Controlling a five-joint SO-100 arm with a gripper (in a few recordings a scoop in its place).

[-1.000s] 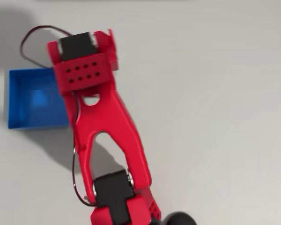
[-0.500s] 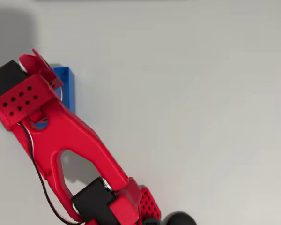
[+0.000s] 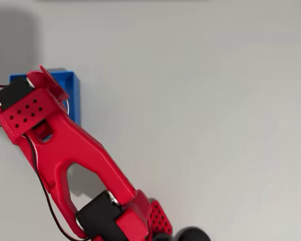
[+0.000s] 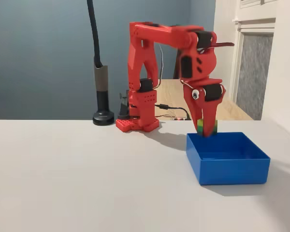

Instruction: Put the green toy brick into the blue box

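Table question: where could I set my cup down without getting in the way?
The table is bare in front, left of the box, and in the overhead view all along the right of the arm. It is crowded at the box, where the end effector holds the brick, and around the lamp stand.

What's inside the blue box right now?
In the fixed view the blue box shows bare blue inner walls; its floor is hidden by the front wall. The pincer holds the green toy brick just above the rim. Overhead, the arm covers most of the box.
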